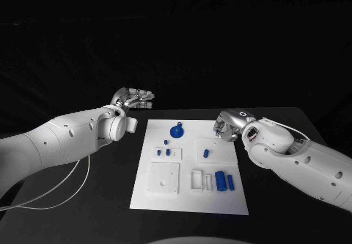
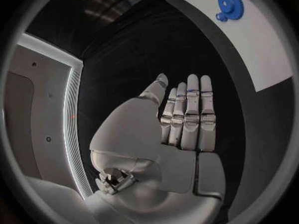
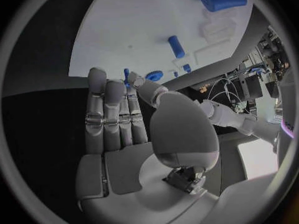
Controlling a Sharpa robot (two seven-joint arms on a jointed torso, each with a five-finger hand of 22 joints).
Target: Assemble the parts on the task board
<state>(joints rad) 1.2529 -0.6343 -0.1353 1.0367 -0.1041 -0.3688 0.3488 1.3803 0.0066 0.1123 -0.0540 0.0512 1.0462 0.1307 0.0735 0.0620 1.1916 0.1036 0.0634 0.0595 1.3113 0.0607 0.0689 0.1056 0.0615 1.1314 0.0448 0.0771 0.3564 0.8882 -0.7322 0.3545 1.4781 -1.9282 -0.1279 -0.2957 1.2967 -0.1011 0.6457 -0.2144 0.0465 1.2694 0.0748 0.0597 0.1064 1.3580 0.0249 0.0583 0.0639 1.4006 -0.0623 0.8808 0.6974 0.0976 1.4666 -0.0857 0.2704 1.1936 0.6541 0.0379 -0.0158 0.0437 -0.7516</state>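
The left hand (image 1: 134, 98) hovered open beyond the task board's (image 1: 220, 201) far left corner; the right hand (image 1: 226, 127), apparently holding a small blue piece, moved above the board near its right edge.

The head camera looks down from up high at the whole white task board (image 1: 189, 203). Each wrist camera sits close behind its own hand, and both see the blue gear (image 2: 229, 4).

White arms, silver robot hand (image 2: 181, 129)
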